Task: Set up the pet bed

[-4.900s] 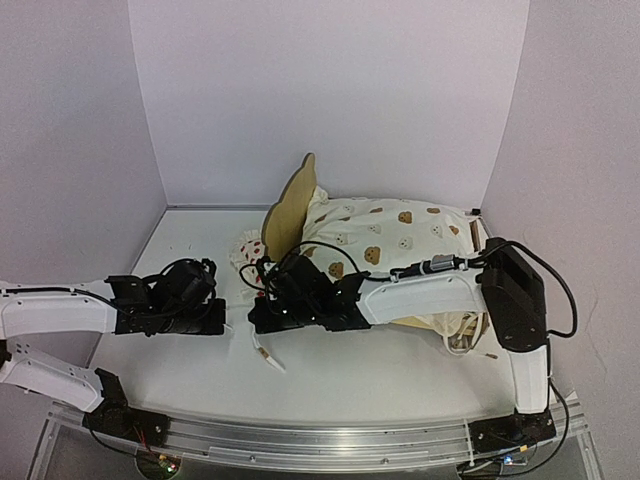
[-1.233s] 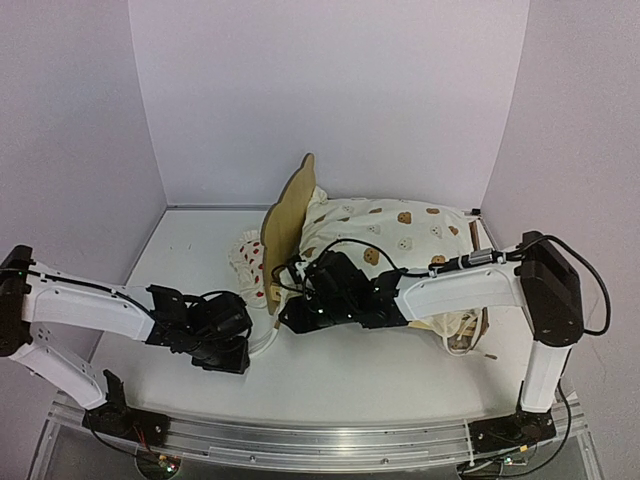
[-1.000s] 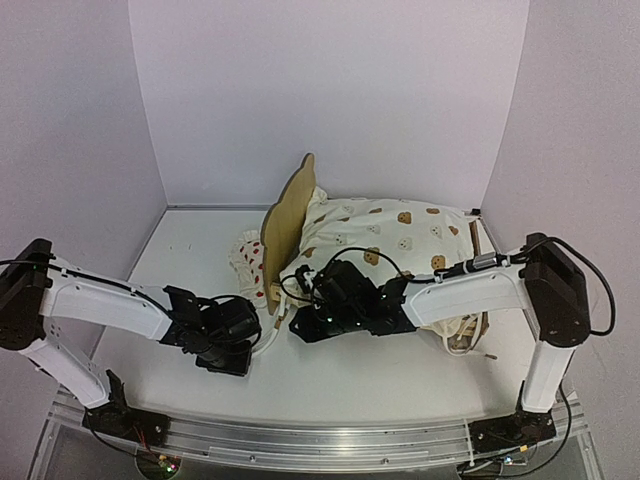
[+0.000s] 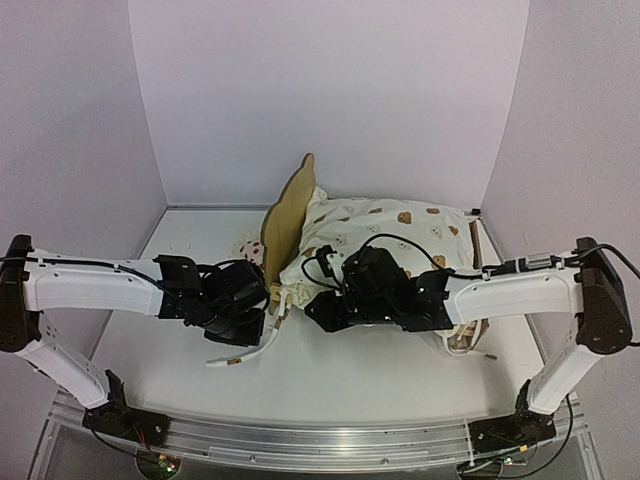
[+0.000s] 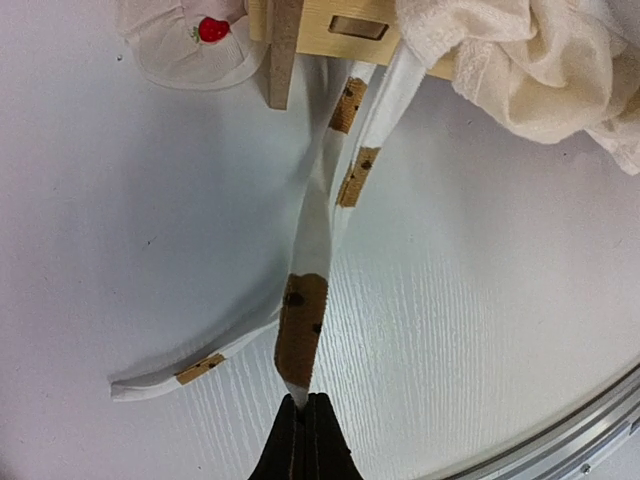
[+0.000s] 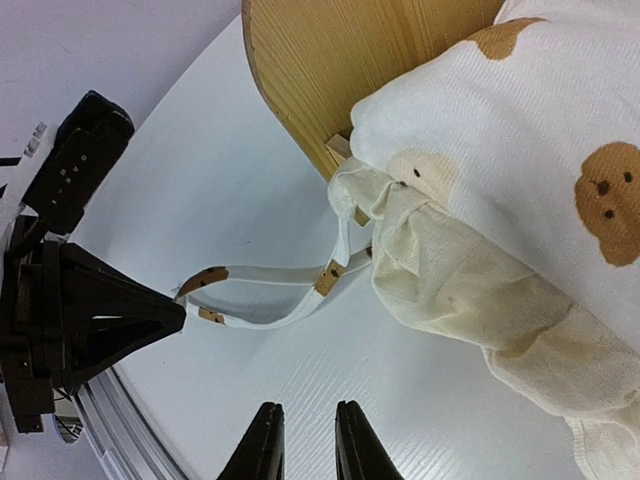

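Arms stretch low over the white table [image 4: 380,385] from both sides. Left hand [image 5: 304,405] is clenched on the end of a white tie with brown bear patches [image 5: 318,230], trailing from the cream bear-print cushion [image 4: 410,222]. Right hand [image 6: 307,415] hovers slightly parted, empty. The light plywood pet bed with bear-ear headboard [image 4: 288,215] stands just behind them, cushion heaped on it.

We've got the pet bed [image 4: 287,215] in light plywood w/ visible grain, & the cushion [image 4: 400,225] is cream w/ brown bear faces plus a few pale ones. The tie [image 5: 300,320] is white w/ brown patches, the pillow [image 5: 180,50] white w/ a red strawberry, table [image 4: 350,380] white w/ fine ribbed texture, walls [image 4: 330,90] pale lilac, left gripper [image 5: 303,405] black.
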